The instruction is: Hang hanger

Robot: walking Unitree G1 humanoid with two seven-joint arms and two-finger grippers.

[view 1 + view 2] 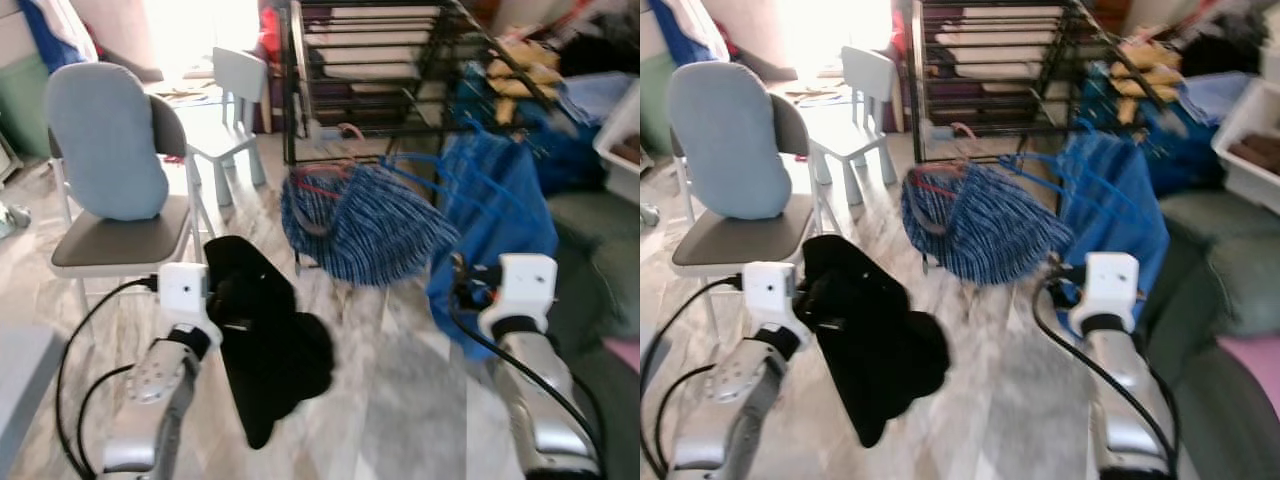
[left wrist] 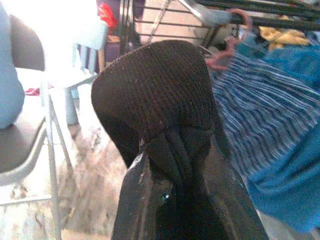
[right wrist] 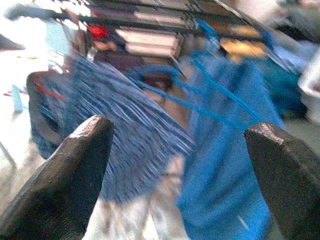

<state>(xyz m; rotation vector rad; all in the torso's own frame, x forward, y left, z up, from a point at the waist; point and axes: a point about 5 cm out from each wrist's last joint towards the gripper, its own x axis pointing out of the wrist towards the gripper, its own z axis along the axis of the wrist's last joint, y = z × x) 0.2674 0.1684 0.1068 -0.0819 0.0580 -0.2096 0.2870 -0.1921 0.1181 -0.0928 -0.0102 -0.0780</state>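
The black wire drying rack (image 1: 375,75) stands at the far middle of the room and serves as the landmark. From its front lower rail hangs a blue-and-white striped knitted garment (image 1: 365,225) on a pink plastic hanger (image 2: 231,40), whose hook curls over the rail. Just beside it, on the right side of the rack, a plain bright blue cloth garment (image 1: 495,225) hangs on thin blue hanger arms (image 3: 210,107).

The left gripper (image 2: 182,200) is below and to the left of the rack, well short of it, its jaws pinching a black ribbed knitted garment (image 1: 265,335). The fabric bunches between the fingers and the rest droops down towards the pale marbled floor (image 1: 400,400). No hanger can be made out inside this black garment.

The right gripper (image 3: 175,165) is raised in front of the rack's right side, near the blue cloth garment, its jaws spread wide with nothing between them.

Left of the rack stands a grey chair with a pale blue cushion (image 1: 105,140) leaning on its back, and a small white child's chair (image 1: 232,95) sits between that chair and the rack.
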